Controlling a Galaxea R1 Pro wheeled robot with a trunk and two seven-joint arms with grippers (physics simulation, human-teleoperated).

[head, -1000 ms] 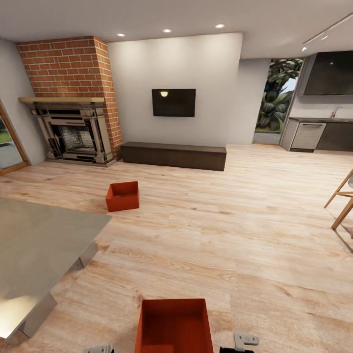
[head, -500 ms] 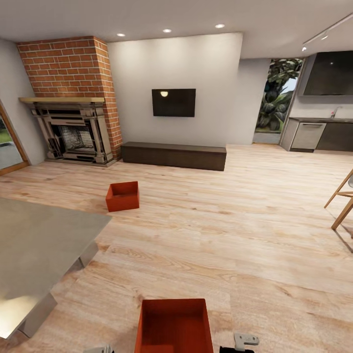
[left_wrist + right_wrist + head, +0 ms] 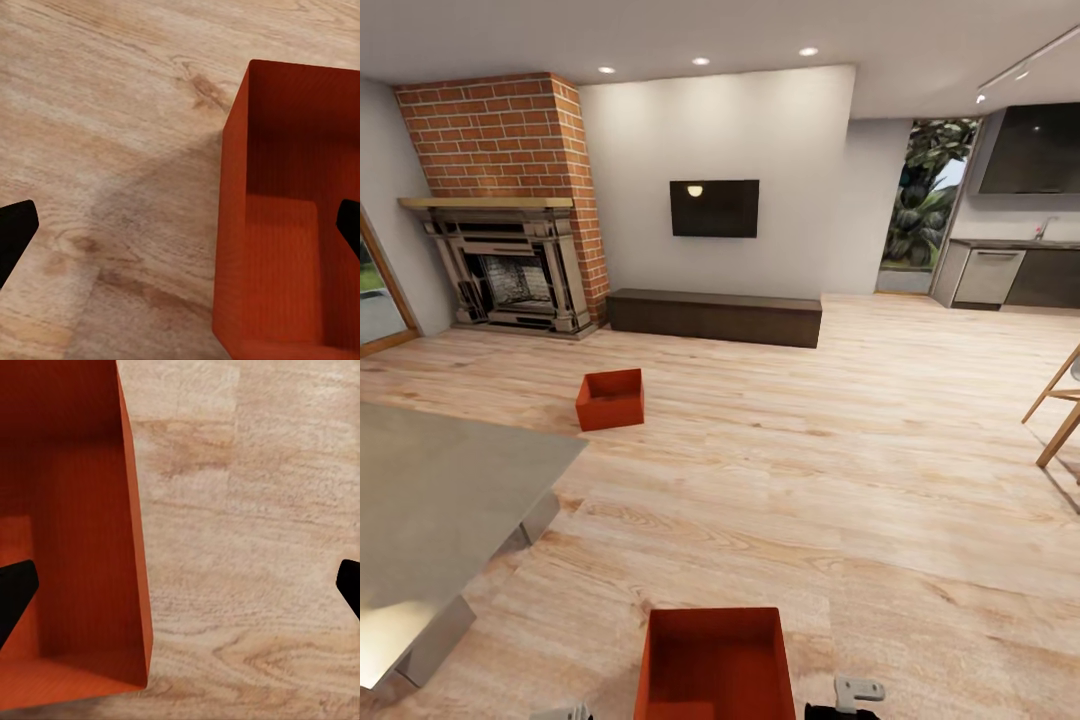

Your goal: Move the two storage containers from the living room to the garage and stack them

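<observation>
You had one red box point(image 3: 715, 665) on the wood floor point(image 3: 880, 480) right in front of you. Your left gripper point(image 3: 180, 225) was spread wide across its left wall. Your right gripper point(image 3: 180, 585) was spread wide across its right wall. Neither one held anything. The other red box point(image 3: 610, 399) sat farther off, near the fireplace point(image 3: 510, 265), with lots of bare floor around it.
</observation>
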